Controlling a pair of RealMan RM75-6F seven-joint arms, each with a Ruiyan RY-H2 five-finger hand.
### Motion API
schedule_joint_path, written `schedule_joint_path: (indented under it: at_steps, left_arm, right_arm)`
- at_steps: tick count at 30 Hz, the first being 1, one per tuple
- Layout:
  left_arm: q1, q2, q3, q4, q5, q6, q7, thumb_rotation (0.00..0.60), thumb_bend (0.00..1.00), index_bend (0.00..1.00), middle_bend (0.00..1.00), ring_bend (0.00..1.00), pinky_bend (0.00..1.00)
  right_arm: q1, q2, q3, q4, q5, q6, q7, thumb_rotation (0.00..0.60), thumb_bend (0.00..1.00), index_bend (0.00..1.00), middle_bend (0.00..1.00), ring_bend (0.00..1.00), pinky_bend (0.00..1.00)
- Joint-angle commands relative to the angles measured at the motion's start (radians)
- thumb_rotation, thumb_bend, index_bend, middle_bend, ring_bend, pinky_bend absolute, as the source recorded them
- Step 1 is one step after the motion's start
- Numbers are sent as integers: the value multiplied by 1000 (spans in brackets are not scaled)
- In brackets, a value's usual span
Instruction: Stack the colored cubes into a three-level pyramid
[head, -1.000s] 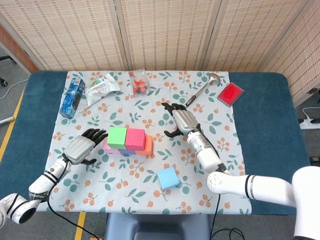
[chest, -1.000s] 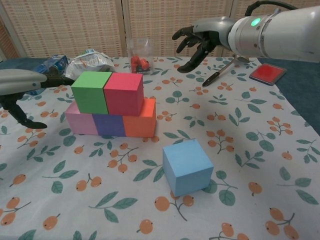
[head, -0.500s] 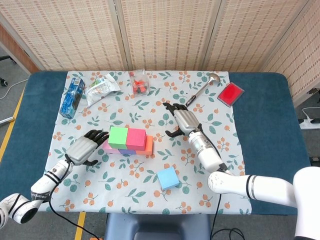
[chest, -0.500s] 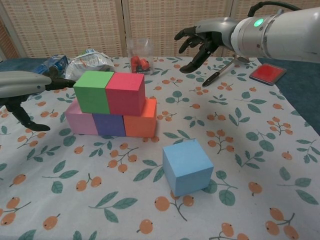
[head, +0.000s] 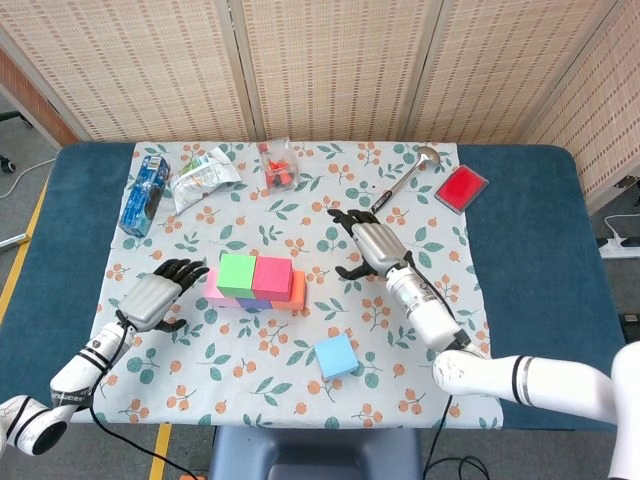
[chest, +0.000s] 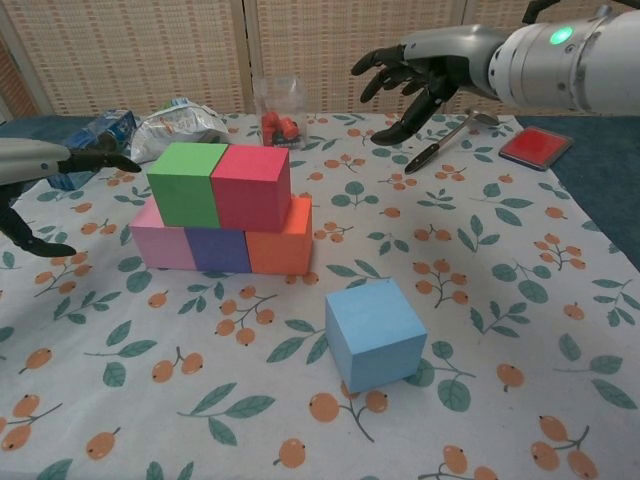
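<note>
Floral cloth covered the desk (head: 520, 200); the left hand (head: 152, 296), empty and splayed, had drawn back from the green cube (head: 236, 273). The right hand (head: 372, 246) hovered open, so the blue cube (chest: 375, 334) still awaited the top.

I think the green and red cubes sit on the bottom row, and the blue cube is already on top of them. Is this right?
Not quite: the blue cube lies alone on the cloth, as the chest view shows. The green cube and red cube do sit on the bottom row.
</note>
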Motion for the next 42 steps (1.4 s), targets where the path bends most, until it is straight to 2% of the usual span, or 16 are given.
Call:
schedule_joint_path:
  at_steps: [1,8,13,16,21,25,31,42]
  left_arm:
    - [37,22,4,-11,-18,40,-29,600,250,45,27,0,88]
    - [133,55,5,-44,-37,165,-74,600,248,60,27,0,88]
    - [193,58,-2,-66,-51,249,-75,600,248,70,31,0,88]
    - [215,59,-1,-76,-52,271,-78,600,247,71,31,0,89]
    - [237,57,2,-86,-54,278,-83,600,247,71,31,0,88]
    - [250,55,3,-88,-52,281,-90,600,248,70,31,0,89]
    - [264,54,0,-85,-45,289,-101,600,248,70,31,0,89]
    - [285,43,1,-65,-24,299,-129,600,247,71,31,0,89]
  right_arm:
    - [-106,115,-35,-112,-223,-53,116,600,218,5,128,0,0]
    - [-262,222,-132,-193,-601,-6,289,600,190,88,168,0,78]
    - [-317,233,-222,-154,-835,36,388,600,97,131,187,9,129]
    - [-326,215,-262,-109,-918,53,400,600,54,131,187,9,140]
    - [-320,167,-305,-43,-985,42,403,600,32,123,186,9,145]
    - [-319,121,-314,-3,-1009,54,379,600,31,90,185,10,146]
    - [-305,64,-308,22,-1001,43,355,600,29,57,179,9,147]
    - [-287,-74,-277,66,-921,15,255,600,29,69,178,11,147]
